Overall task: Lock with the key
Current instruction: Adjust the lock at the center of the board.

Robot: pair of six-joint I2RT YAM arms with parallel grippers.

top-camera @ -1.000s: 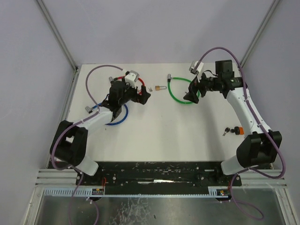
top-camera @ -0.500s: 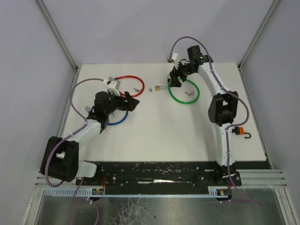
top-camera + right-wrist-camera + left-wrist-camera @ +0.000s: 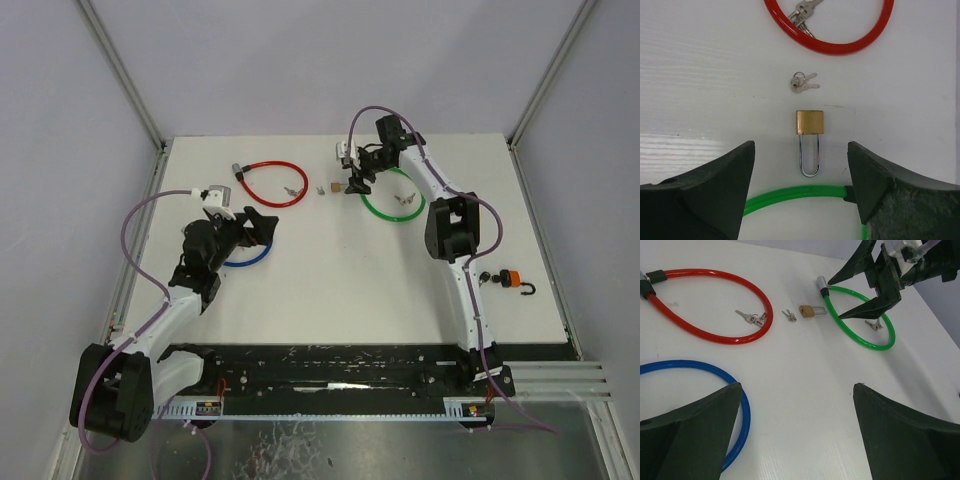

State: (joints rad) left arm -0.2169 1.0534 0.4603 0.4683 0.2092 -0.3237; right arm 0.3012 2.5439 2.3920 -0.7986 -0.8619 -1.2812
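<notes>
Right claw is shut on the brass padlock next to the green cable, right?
No: the right claw is open and clear of the brass padlock next to the green cable. The right wrist view shows it.

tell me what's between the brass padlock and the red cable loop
A small ring of two keys lies there, touching neither the padlock nor the red cable loop. The right wrist view shows it clearest.

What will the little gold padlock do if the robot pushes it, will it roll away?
Probably not: the padlock lies flat with a square body, so it should slide, not roll. It looks metal, so likely heavy for its size and stiff. Its shiny loop may be slippery to pinch.
</notes>
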